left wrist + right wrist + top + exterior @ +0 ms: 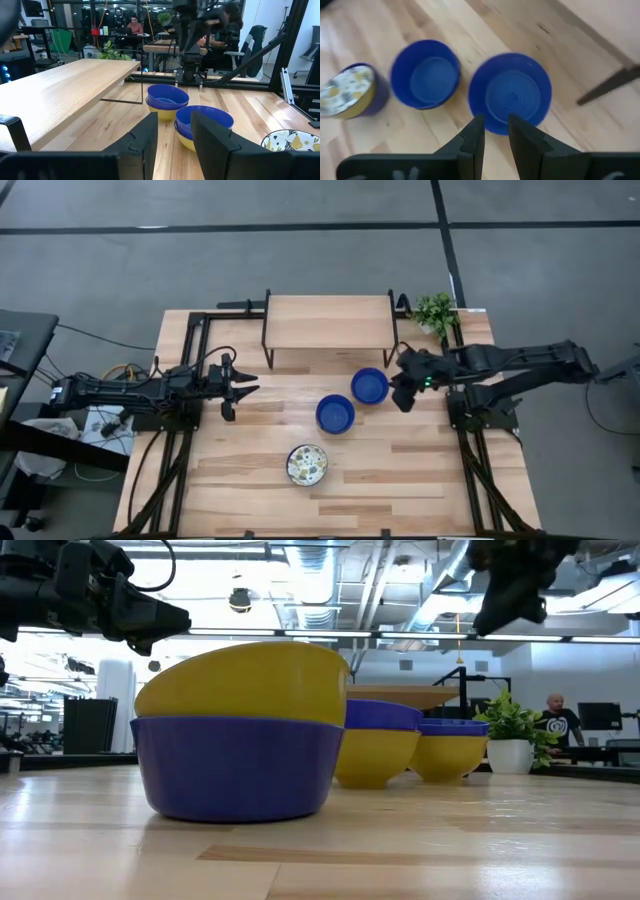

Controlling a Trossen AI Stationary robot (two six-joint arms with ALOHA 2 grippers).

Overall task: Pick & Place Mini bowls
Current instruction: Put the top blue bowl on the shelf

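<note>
Overhead and level views of a wooden desk (400, 480) carrying three stacks of mini bowls. Two stacks topped by a glossy blue bowl sit just beside each other near the desk's middle: one blue bowl (370, 385) lies closer to the far edge and the right side, the other blue bowl (335, 413) closer to the centre. From the level and left wrist views, each blue bowl rests in a yellow-sided bowl beneath it. A floral bowl (307, 464), white inside with green-yellow speckling, stands apart from these, toward the near edge; in the level view it appears as a yellow bowl nested in a blue one.

The right gripper (402, 392) hangs above the desk just beside the farther blue bowl, on its right-edge side. Its fingers (472, 142) stand slightly apart with a narrow gap between them and hold nothing; the bowl's rim lies just beyond their tips.

The left gripper (240, 389) waits over the left side of the desk, well apart from the bowls, its fingers (145, 137) parted and empty.

A raised wooden shelf (328, 322) spans the far edge, and a small green plant (436, 311) stands at the far right corner.
</note>
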